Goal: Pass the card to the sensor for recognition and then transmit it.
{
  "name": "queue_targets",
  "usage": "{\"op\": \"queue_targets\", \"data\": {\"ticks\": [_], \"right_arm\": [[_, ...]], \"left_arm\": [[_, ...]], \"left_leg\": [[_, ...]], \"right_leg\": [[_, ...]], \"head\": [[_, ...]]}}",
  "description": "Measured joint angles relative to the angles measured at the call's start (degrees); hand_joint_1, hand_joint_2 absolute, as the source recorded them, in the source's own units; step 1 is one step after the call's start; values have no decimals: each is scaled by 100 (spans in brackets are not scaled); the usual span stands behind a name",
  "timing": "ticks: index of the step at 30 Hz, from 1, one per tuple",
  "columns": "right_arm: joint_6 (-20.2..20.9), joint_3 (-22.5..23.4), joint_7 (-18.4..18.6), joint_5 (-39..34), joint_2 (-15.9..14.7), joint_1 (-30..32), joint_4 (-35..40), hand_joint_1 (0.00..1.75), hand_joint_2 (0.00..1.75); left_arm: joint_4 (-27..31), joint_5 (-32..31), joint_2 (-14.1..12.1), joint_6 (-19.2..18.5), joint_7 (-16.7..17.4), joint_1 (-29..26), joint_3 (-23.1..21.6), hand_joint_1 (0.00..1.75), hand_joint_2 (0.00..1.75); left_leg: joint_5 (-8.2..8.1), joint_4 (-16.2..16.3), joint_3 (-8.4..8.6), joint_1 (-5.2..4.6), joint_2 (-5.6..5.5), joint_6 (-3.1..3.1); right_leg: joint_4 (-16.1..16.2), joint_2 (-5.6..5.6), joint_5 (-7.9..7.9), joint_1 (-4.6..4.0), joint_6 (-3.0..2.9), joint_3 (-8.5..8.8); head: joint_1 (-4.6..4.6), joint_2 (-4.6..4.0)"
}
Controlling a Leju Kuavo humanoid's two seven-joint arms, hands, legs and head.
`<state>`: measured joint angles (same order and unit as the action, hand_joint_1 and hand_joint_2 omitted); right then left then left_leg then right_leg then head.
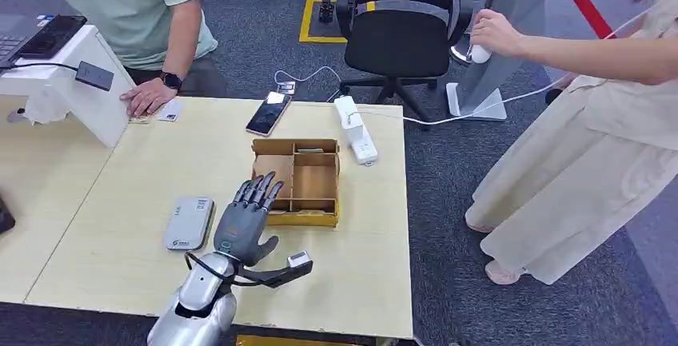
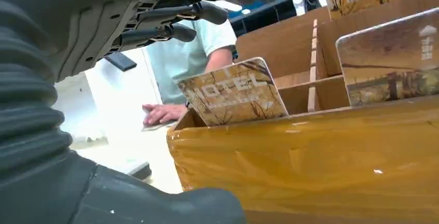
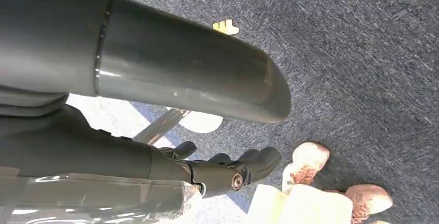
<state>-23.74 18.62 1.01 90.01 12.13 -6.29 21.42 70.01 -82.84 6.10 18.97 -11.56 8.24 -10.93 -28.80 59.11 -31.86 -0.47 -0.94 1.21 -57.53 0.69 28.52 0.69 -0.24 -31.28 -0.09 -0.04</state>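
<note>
Dark grey carpet [image 1: 512,282] runs around a pale wooden desk [image 1: 120,242], and the landmark on that desk is a brown cardboard box [image 1: 297,180] split into compartments. Beyond the box, off the desk, stands a black office chair [image 1: 404,26]. A person in a cream dress [image 1: 592,146] stands well to the right of the box, reaching toward a grey upright panel [image 1: 512,18]. Another person in a light green shirt [image 1: 136,2] sits beyond the box to the left, one palm flat on the desk beside a white stand [image 1: 64,90].

Just left of the box's near corner, the left hand [image 1: 246,216] hovers with its fingers [image 1: 257,190] stretched out and apart, tips reaching over the box's left compartment, holding nothing. In the left wrist view a hotel card [image 2: 233,92] leans tilted inside the box at its near left corner, just below the dark fingers, with a gap between them. More cards [image 2: 393,63] stand in other compartments.

Left of the box lies a grey sensor [image 1: 189,223], flat on the desk. Behind the box sit a white power strip [image 1: 356,130] and a phone [image 1: 269,113].

The right hand [image 3: 228,169] hangs over the carpet, fingers open and stretched out, holding nothing, near a pair of pink shoes [image 3: 336,177].
</note>
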Motion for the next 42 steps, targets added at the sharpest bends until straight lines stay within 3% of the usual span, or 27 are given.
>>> {"op": "queue_targets", "data": {"ticks": [3,4,5,6,12,23,32,42], "right_arm": [[9,0,0,0,0,-1,0,0,0],[15,-2,0,0,4,-1,0,0,0],[17,-2,2,0,7,-1,0,0,0],[26,-2,0,0,11,-1,2,0,0],[26,-2,-6,0,26,-2,2,0,0],[-2,0,-44,0,28,-2,2,0,0],[-13,0,-48,0,28,-3,2,0,0],[-28,-9,140,0,28,-1,2,0,0]], "left_arm": [[2,-105,-9,188,0,12,0,0,175],[9,-155,-7,240,0,14,0,68,175],[22,-201,-4,277,2,14,0,168,175],[44,-244,4,301,18,13,0,175,175],[118,-299,31,286,-6,20,0,175,175],[-109,-35,24,-145,-120,103,0,175,175],[-214,18,15,-155,-118,165,0,175,175],[-162,-48,9,142,-111,168,-2,175,175]], "left_leg": [[0,0,0,0,0,0],[0,0,0,0,0,0],[0,0,0,0,0,0],[0,0,0,0,0,0],[0,0,0,0,0,0],[0,0,3,0,0,0],[1,0,10,0,0,1],[3,0,10,0,0,0]], "right_leg": [[0,0,0,0,0,0],[0,0,0,0,0,0],[0,0,0,0,0,0],[0,0,0,0,0,0],[0,0,0,0,0,0],[0,-1,0,0,0,3],[0,-1,0,0,0,10],[0,-1,-2,0,0,10]], "head": [[0,-2],[-2,0],[0,-2],[-2,-2],[-2,0],[0,-2],[-2,0],[-2,-2]]}}
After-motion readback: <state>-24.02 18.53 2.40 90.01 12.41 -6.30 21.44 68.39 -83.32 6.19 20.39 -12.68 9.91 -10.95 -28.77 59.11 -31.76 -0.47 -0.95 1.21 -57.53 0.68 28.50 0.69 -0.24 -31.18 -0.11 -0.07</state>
